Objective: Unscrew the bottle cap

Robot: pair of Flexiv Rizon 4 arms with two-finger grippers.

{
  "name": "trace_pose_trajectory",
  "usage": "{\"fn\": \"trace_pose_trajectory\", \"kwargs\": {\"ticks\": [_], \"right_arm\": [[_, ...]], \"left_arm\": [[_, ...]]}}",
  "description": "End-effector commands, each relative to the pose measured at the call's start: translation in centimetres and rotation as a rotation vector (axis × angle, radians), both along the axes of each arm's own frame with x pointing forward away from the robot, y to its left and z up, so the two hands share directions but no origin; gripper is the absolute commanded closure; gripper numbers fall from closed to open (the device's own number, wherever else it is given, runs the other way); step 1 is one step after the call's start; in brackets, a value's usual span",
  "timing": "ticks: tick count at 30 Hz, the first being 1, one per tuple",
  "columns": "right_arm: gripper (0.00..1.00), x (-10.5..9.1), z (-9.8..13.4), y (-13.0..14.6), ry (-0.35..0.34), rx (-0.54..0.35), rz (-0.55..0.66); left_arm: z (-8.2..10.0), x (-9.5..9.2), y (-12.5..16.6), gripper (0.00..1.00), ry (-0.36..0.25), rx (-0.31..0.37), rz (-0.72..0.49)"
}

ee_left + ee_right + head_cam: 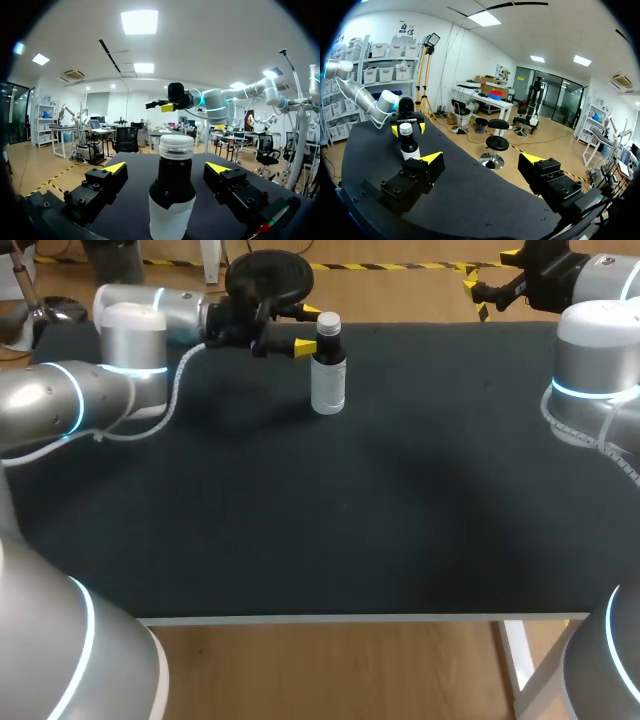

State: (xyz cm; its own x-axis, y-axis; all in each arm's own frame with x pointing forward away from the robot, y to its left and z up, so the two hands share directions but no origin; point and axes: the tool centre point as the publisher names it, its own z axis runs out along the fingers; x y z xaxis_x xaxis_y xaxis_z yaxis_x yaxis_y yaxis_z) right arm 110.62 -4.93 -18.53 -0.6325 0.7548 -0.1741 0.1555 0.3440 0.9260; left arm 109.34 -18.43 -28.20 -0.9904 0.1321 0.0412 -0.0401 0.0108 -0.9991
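1. Bottle (328, 375): stands upright on the black surface (300, 520), near its far edge and left of centre. The upper body and neck are dark. A white label (328, 390) wraps the lower body; print on it cannot be made out. The contents cannot be determined through the dark wall.

2. Cap (329, 324): pale, ribbed, seated on the neck of the bottle.

3. Left claw (167, 167): spread. One yellow-tipped finger stands on each side of the bottle at neck height, just below the cap. In the left wrist view, both fingers (218, 167) show a gap to the bottle; neither touches it.

4. Right claw (482, 158): spread, nothing between its fingers. It is held at the far right corner of the surface, well apart from the bottle. In the right wrist view, the bottle and the left claw appear ahead of it, past one finger.
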Motion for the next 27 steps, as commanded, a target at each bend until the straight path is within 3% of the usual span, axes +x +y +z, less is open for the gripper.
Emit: {"fn": "trace_pose_trajectory", "kwargs": {"ticks": [1, 25, 27], "right_arm": [[0.0, -0.1, 0.0, 0.0, 0.001, 0.0, 0.0], [0.0, -0.1, 0.0, 0.0, 0.001, 0.0, 0.0], [0.0, -0.1, 0.0, 0.0, 0.001, 0.0, 0.0]], "left_arm": [[-0.6, 0.7, -0.9, 0.0, 0.006, -0.017, -0.129], [-0.7, 0.1, -3.0, 0.0, 0.018, -0.019, -0.202], [-0.7, 0.0, -3.0, 0.09, 0.017, -0.02, -0.204]]}}
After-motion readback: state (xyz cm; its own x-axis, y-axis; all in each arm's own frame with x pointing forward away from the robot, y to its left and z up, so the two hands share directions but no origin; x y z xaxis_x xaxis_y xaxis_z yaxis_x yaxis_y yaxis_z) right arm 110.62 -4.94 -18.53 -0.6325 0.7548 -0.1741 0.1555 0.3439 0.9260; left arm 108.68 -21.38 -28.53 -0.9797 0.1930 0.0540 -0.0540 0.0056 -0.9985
